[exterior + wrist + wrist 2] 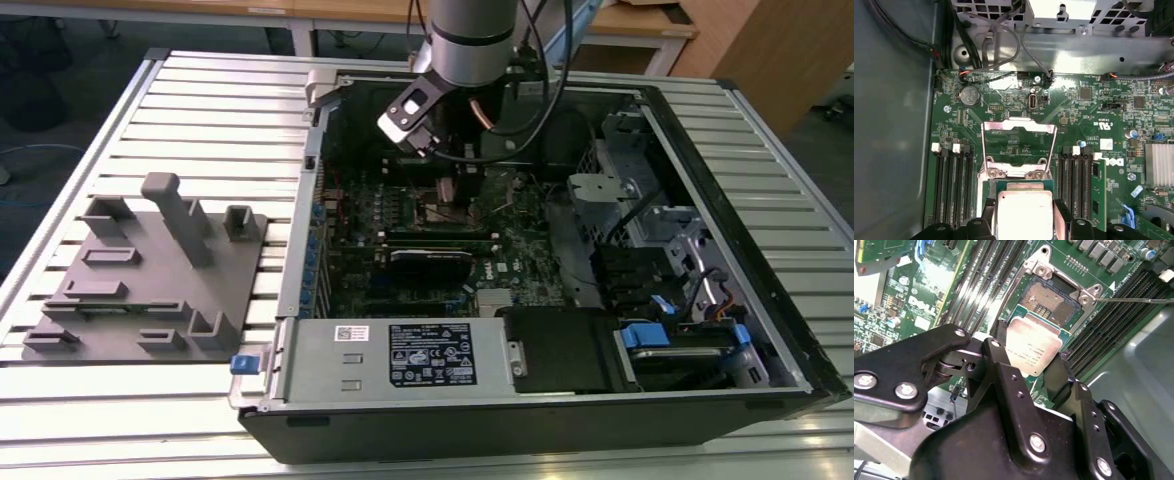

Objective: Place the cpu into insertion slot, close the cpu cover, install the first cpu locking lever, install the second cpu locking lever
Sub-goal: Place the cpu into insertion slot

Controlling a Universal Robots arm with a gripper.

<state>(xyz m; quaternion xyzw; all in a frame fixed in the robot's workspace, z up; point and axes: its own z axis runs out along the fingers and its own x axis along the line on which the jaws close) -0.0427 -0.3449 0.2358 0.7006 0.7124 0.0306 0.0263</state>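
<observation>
My gripper (1031,359) is shut on the cpu (1035,346), a flat square chip with a dull silver top, one black finger on each of two opposite edges. The cpu hangs just above the green board, partly over the near edge of the insertion slot (1050,296), whose dark pin field and silvery rim lie uncovered. In the first wrist view the cpu (1024,212) sits between the fingers, and the cpu cover (1019,126) is swung open beyond the socket. A thin wire lever (1055,147) runs along one side of the cover. The exterior view places the gripper (454,185) inside the case over the slot (447,208).
The open computer case (747,250) lies on a slatted table. Long black memory slots (951,185) flank the socket on both sides. A power supply (400,355) sits at the near end, drive bays and cables (641,230) on the exterior view's right. A grey fixture block (147,270) stands outside, left.
</observation>
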